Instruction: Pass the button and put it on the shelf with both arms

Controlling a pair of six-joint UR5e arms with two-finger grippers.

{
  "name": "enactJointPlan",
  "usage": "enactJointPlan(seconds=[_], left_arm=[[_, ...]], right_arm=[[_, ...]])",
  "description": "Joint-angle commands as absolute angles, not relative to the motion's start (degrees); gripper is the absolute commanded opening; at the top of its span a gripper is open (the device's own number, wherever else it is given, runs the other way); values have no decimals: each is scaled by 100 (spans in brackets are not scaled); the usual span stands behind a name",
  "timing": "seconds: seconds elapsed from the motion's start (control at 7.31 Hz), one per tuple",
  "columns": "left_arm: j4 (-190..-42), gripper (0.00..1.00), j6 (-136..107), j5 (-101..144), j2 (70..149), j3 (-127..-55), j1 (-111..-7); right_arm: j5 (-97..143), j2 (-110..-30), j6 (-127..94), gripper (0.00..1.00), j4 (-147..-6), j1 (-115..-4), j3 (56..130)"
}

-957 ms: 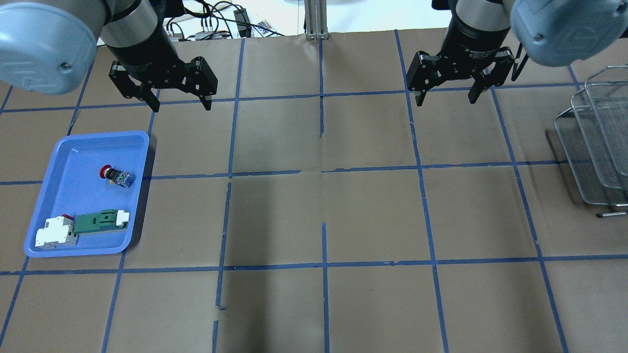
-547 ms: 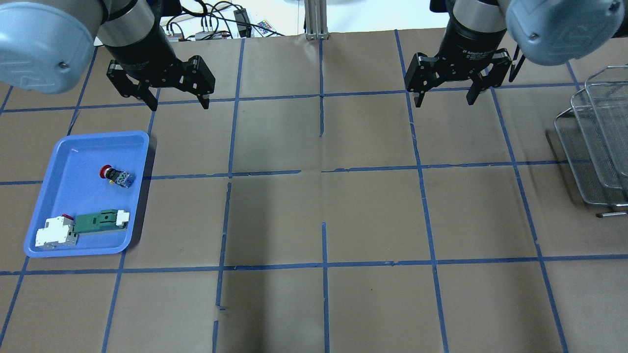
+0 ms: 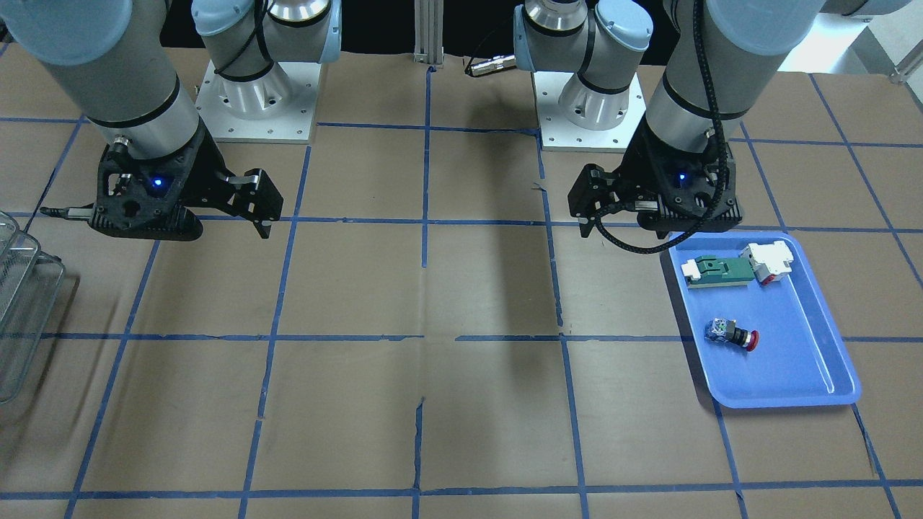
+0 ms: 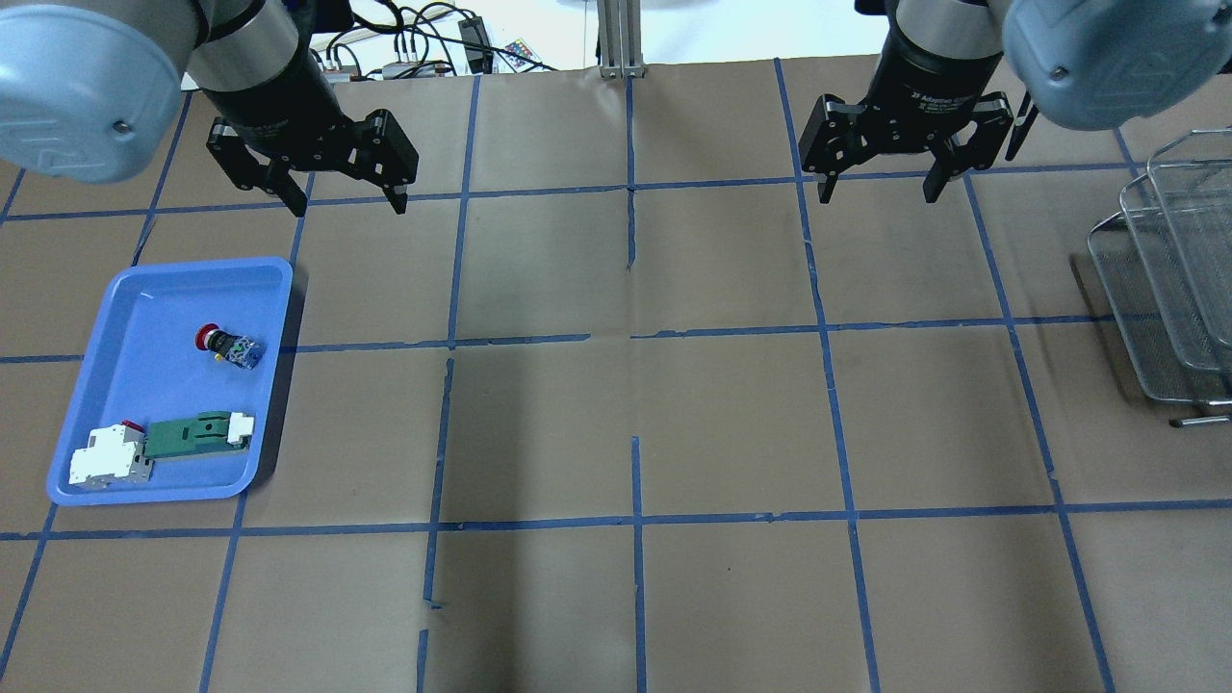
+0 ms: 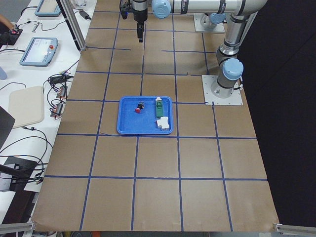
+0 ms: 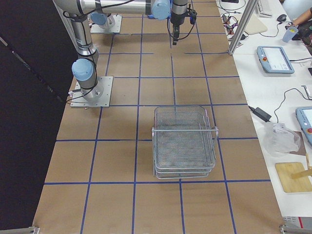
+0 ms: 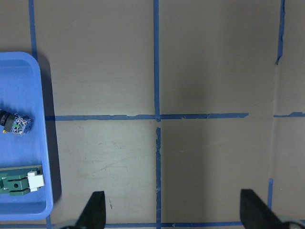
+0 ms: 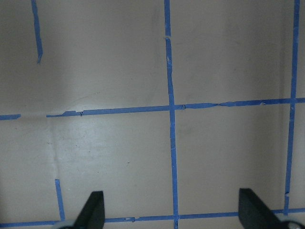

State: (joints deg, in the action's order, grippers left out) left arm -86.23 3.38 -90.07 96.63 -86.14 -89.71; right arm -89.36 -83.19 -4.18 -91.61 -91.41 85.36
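Observation:
The button (image 4: 228, 346), with a red cap and a whitish rear block, lies on its side in the blue tray (image 4: 144, 318) at the table's left. It also shows in the front view (image 3: 732, 334) and at the left edge of the left wrist view (image 7: 16, 125). My left gripper (image 4: 349, 204) is open and empty, high above the table, beyond the tray and to its right. My right gripper (image 4: 878, 196) is open and empty over bare table, left of the shelf (image 4: 1169, 279). The shelf, a silver wire-mesh rack, stands at the right edge and shows whole in the right exterior view (image 6: 184, 141).
A white-and-red blocky part (image 4: 108, 455) and a flat green-and-white part (image 4: 197, 432) lie at the near end of the tray. Brown paper with blue tape lines covers the table. Cables lie past the far edge.
Both grippers have hardly moved and stay open. The button and the tray have not moved.

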Motion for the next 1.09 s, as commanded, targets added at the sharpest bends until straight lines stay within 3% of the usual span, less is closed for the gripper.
enactJointPlan(seconds=[0.0,0.41,0.96], left_arm=[[-8177,100,1401,-9018,9782,-8726,-8729],[-7428,100,3615,-9009,9835,-9455,-7940],[-7190,100,8295,-8957,10088,-9571,-7034]], right_arm=[[-8973,-8376,-387,100,-9167,-9106,8456],[-8921,-8376,-44,100,-9132,-9036,8429],[-8886,-8359,-123,100,-9184,-9079,8472]])
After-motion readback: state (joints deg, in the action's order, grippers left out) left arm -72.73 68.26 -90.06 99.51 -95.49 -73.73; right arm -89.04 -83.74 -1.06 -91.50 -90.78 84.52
